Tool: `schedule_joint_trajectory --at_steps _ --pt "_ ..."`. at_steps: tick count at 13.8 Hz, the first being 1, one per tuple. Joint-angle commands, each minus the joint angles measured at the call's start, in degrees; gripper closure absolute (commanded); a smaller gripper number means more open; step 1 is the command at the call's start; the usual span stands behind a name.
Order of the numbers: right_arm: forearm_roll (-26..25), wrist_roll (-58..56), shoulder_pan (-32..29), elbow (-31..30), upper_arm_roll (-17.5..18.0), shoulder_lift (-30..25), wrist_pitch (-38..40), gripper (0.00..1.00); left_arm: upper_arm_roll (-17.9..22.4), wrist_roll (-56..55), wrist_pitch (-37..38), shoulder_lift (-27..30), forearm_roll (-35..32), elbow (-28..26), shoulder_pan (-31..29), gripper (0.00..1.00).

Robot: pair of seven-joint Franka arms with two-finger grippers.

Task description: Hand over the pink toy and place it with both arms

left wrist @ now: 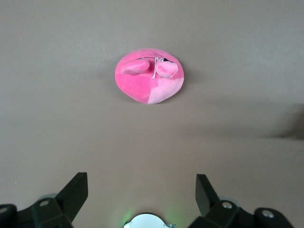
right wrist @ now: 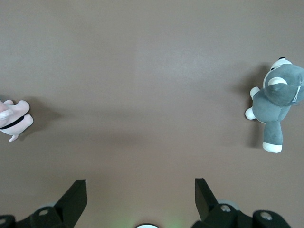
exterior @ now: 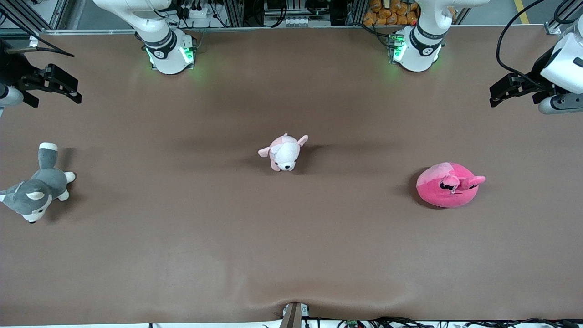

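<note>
Brown table [exterior: 182,255], husky plush [exterior: 38,189] edge-cropped

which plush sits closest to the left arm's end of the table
The pink toy, the round hot-pink blob. The pale puppy plush lies mid-table, and the grey husky plush lies at the right arm's end.

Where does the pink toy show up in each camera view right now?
Front view: pink toy on the table toward the left arm's end, beside the pale puppy plush.
Left wrist view: pink toy upper centre, ahead of the open left tool.
Right wrist view: not in it.
Shared landmark: brown tabletop.
</note>
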State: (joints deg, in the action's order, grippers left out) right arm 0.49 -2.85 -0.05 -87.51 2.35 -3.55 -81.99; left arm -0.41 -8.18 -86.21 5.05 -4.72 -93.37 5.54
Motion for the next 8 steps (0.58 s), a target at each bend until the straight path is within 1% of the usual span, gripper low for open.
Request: schedule_joint_trajectory --at_steps 1,8 --pt "-0.05 -0.75 -1.09 1.29 0.64 0.56 0.78 0.0 -0.2 0.53 1.48 -0.92 -1.17 2.32 -0.09 0.0" --pt "-0.05 -0.75 -1.01 1.29 0.55 0.56 0.78 0.0 -0.2 0.27 1.48 -1.62 -1.17 3.63 0.09 0.0"
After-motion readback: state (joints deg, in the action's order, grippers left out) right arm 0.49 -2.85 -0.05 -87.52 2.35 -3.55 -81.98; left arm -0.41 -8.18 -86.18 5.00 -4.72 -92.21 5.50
